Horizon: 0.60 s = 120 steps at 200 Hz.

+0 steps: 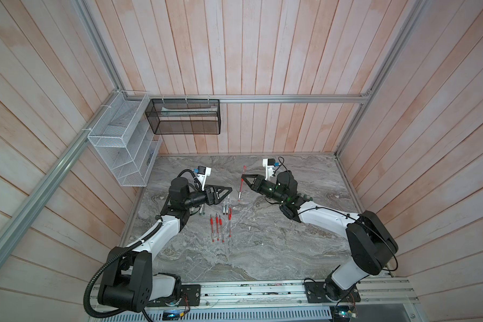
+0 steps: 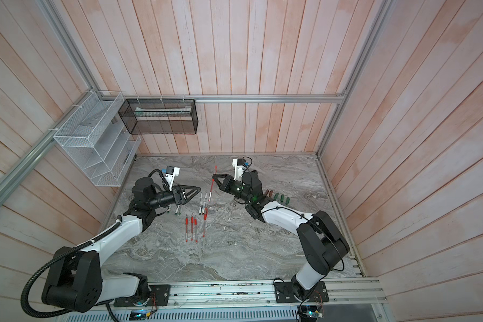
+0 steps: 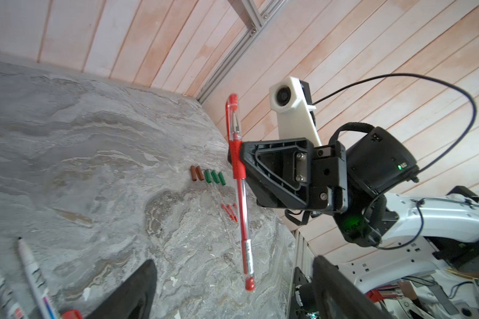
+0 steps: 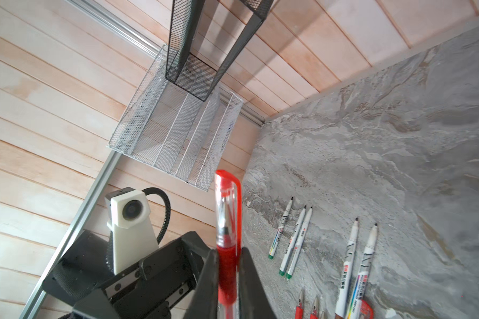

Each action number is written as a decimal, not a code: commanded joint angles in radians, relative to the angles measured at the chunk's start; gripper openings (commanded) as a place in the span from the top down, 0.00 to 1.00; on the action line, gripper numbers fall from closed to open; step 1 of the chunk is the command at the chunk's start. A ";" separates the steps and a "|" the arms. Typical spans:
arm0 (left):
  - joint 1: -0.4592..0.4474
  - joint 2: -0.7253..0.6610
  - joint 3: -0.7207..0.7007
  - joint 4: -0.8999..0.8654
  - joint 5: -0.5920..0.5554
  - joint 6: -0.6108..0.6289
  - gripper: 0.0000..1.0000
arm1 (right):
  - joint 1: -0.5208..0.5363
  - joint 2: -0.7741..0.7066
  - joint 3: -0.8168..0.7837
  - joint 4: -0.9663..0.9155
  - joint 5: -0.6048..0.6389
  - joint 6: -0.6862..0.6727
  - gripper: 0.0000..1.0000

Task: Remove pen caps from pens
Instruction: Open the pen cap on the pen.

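Left wrist view has my right claw (image 3: 235, 158) clamped on the red pen (image 3: 244, 221), its cap (image 3: 233, 118) just beyond that claw, so my left claw (image 1: 226, 191), jaws apart, should pinch the cap squarely and pull straight off.

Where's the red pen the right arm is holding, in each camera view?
Both top views: red pen mid-table, lifted, at the right gripper's tip.
Left wrist: mid-picture, crossing that gripper's tip.
Right wrist: close up between the jaws, cap pointing away.
Shared landmark: the right gripper, jaws shut on the pen's red grip.
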 commanded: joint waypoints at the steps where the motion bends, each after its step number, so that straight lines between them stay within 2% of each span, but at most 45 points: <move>1: -0.020 0.025 0.013 0.026 0.023 0.020 0.20 | 0.021 0.024 0.037 0.084 -0.009 0.025 0.99; 35: -0.039 0.055 0.040 0.030 -0.020 -0.009 0.34 | 0.048 0.058 0.077 0.070 -0.016 0.020 0.99; 74: -0.055 0.077 0.049 0.034 -0.014 -0.003 0.52 | 0.067 0.082 0.096 0.074 -0.022 0.014 0.99; 92: -0.054 0.077 0.066 0.000 -0.020 0.005 0.66 | 0.067 0.084 0.096 0.081 -0.026 0.032 0.99; 120: -0.054 0.084 0.055 0.005 -0.034 0.017 0.95 | 0.066 0.072 0.091 0.073 -0.029 -0.005 0.99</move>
